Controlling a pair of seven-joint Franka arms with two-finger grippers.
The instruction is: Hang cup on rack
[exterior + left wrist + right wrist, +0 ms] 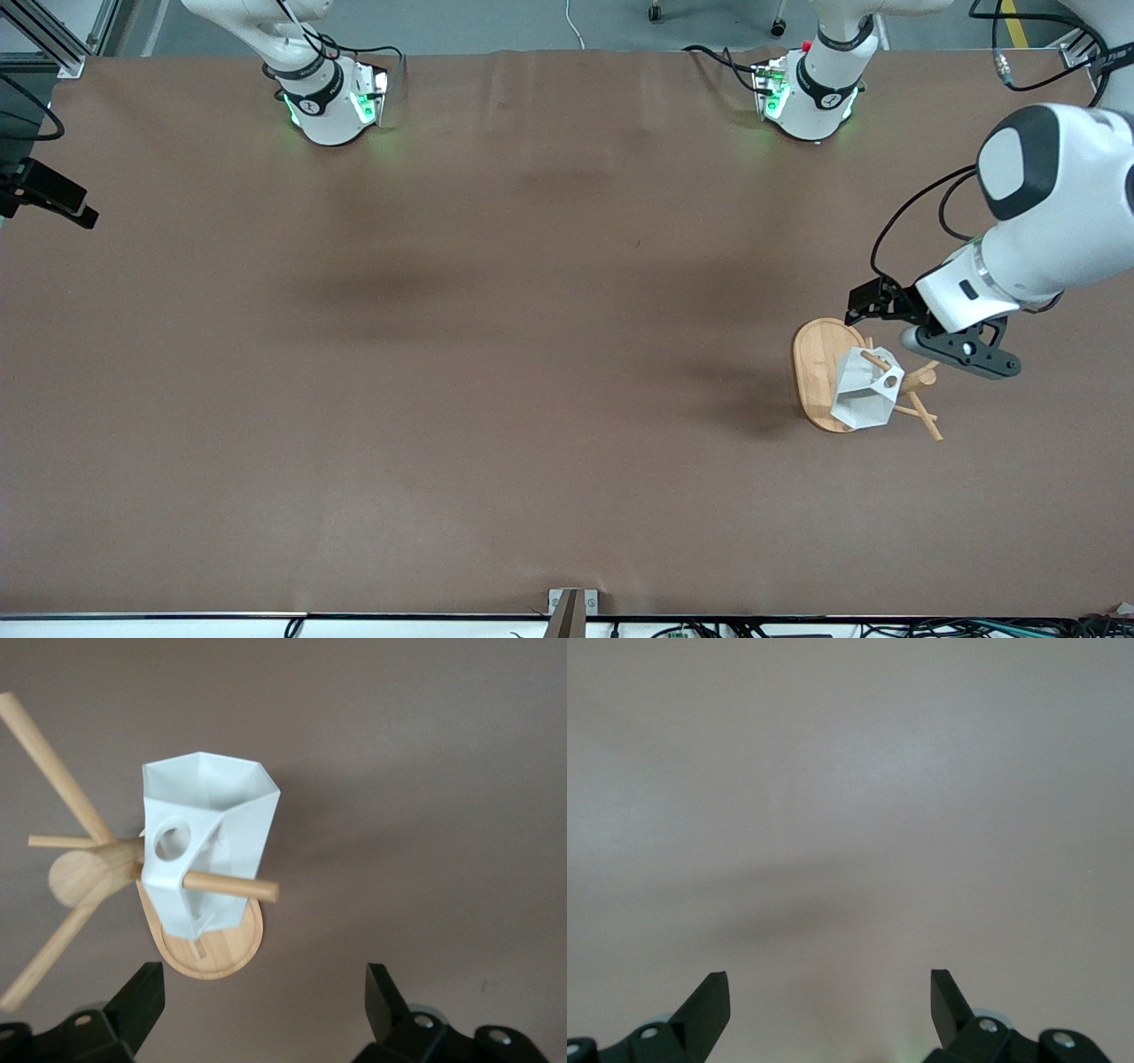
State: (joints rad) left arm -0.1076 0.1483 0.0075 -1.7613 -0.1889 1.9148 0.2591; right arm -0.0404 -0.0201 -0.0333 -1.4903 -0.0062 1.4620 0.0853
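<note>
The cup [208, 837] hung by its handle hole on a peg of the rack [84, 875], toward my left arm's end. My left gripper [262, 1010], spread wide and empty, hovered over it; best retreat was straight up, clear of pegs at 9 and 11 o'clock. My right gripper [829, 1005] waited, also wide.

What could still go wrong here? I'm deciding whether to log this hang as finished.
The cup hangs by its handle hole on one thin peg of the rack, with its body tilted; a knock might slide it off. The left gripper, open, hovers just above the rack's pegs, so a careless retreat could catch one and tip the rack. The right gripper is open over bare table and poses no obvious risk.
</note>
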